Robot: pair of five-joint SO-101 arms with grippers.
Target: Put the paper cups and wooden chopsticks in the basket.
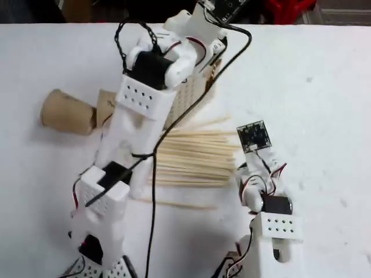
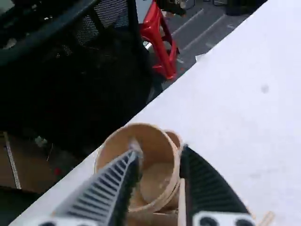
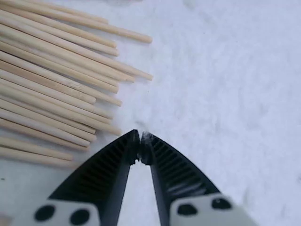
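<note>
My left gripper (image 2: 160, 150) hangs over the beige perforated basket (image 1: 188, 99) at the back of the table. It is open, with one fingertip (image 2: 133, 153) over the mouth of a paper cup (image 2: 150, 174) and the other outside its rim. A second cup rim (image 2: 174, 137) shows just behind. Another paper cup (image 1: 66, 113) lies on its side at the left. A brown piece (image 1: 106, 105) beside it is half hidden by the arm. The wooden chopsticks (image 1: 197, 156) lie piled mid-table. My right gripper (image 3: 140, 142) is shut and empty, tips on the table beside the chopstick ends (image 3: 56, 89).
One loose chopstick (image 1: 174, 203) lies in front of the pile. A black cable (image 1: 153, 191) trails across the left arm and the sticks. The table's far edge (image 2: 155, 106) runs close behind the cups, with a dark chair and a red stool beyond. The right side of the table is bare.
</note>
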